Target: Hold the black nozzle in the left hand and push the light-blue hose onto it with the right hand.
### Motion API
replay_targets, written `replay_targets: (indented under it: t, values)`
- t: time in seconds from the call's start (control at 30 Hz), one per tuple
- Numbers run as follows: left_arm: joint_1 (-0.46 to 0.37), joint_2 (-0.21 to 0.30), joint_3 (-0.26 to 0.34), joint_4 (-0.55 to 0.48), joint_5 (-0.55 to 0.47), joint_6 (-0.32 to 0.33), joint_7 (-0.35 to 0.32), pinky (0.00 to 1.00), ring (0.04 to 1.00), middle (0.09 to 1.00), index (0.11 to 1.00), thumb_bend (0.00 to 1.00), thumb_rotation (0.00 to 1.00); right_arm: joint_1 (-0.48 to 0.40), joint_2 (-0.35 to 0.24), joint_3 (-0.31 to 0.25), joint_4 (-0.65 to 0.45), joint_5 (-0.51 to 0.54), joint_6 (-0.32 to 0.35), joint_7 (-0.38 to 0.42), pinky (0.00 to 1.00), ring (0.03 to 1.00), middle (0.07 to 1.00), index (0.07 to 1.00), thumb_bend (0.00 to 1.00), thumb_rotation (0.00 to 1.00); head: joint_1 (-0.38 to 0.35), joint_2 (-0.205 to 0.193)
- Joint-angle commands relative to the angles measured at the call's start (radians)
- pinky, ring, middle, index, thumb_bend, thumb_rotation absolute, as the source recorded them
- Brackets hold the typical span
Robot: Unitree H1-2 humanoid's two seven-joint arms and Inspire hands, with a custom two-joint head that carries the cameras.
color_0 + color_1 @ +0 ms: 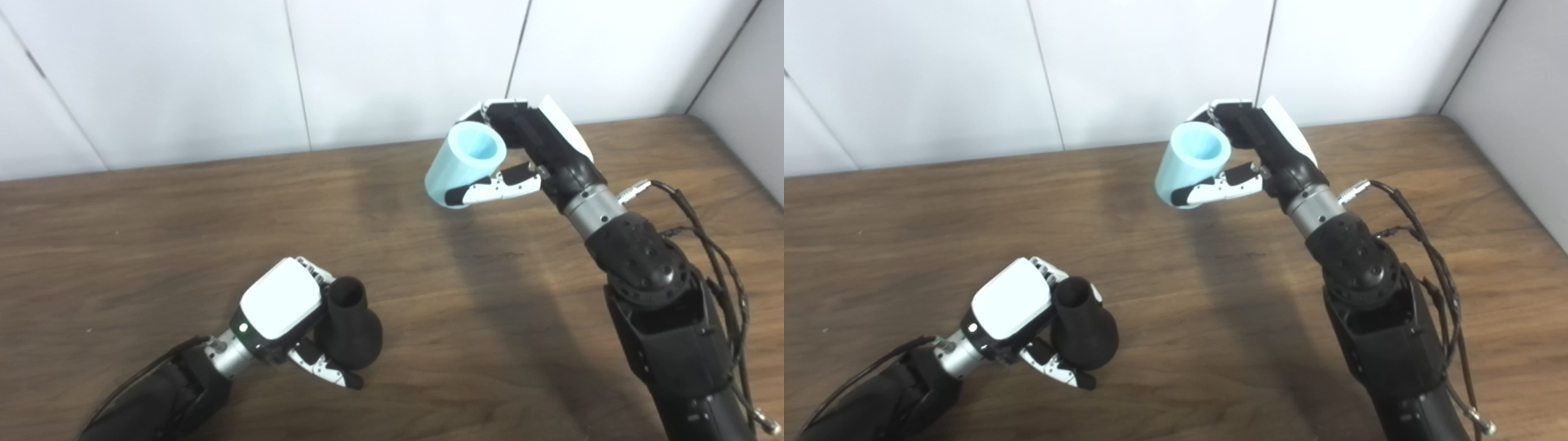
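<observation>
My left hand (288, 318) is shut on the black nozzle (350, 327) near the table's front left. The nozzle stands upright, its narrow open neck pointing up and its wide base low by the tabletop. My right hand (527, 153) holds the light-blue hose (465, 164), a short pale tube, up in the air toward the back right of centre. The hose is tilted, with its open end facing up and toward the camera. A wide gap separates the hose from the nozzle.
The brown wooden table (184, 233) runs back to white wall panels (398, 67). A grey wall (747, 79) stands at the right corner. Loose cables (704, 233) hang along my right forearm.
</observation>
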Motion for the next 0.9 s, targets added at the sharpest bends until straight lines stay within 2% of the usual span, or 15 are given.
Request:
replay_targets:
  t: [0.0,0.07,0.2,0.37,0.5,0.67,0.87]
  values:
    - [0.056,-0.019,-0.049,0.025,0.077,0.027,-0.099,0.08,0.134,0.198,0.479,0.52,0.04,-0.037,0.003,0.014,-0.058,-0.022,0.004,0.007,0.21,0.417,0.462,0.508,0.52,0.00,0.005,0.002]
    - [0.056,-0.024,-0.049,0.028,0.080,0.031,-0.101,0.08,0.136,0.201,0.479,0.52,0.05,-0.037,0.010,0.026,-0.080,-0.023,0.010,0.019,0.18,0.436,0.455,0.505,0.52,0.00,0.008,0.003]
    - [0.059,-0.032,-0.046,0.030,0.074,0.036,-0.100,0.07,0.126,0.193,0.480,0.52,0.05,-0.031,0.006,0.047,-0.117,-0.016,0.004,0.054,0.32,0.430,0.475,0.506,0.52,0.00,0.024,0.005]
    - [0.057,-0.040,-0.052,0.039,0.077,0.044,-0.114,0.07,0.127,0.197,0.480,0.52,0.05,-0.011,0.018,0.073,-0.128,-0.058,-0.027,0.056,0.30,0.400,0.492,0.499,0.52,0.00,0.033,0.003]
    - [0.052,-0.045,-0.056,0.054,0.079,0.038,-0.105,0.08,0.130,0.201,0.479,0.52,0.04,0.003,0.022,0.087,-0.124,-0.064,-0.048,0.060,0.31,0.414,0.487,0.494,0.52,0.00,0.039,0.001]
    - [0.047,-0.049,-0.060,0.066,0.086,0.037,-0.093,0.08,0.133,0.202,0.479,0.52,0.05,0.014,0.023,0.104,-0.125,-0.075,-0.052,0.075,0.28,0.389,0.492,0.504,0.51,0.00,0.043,0.000]
    - [0.049,-0.049,-0.059,0.061,0.087,0.044,-0.102,0.07,0.130,0.201,0.479,0.52,0.05,0.023,0.025,0.114,-0.119,-0.083,-0.058,0.085,0.34,0.414,0.480,0.500,0.52,0.00,0.044,-0.001]
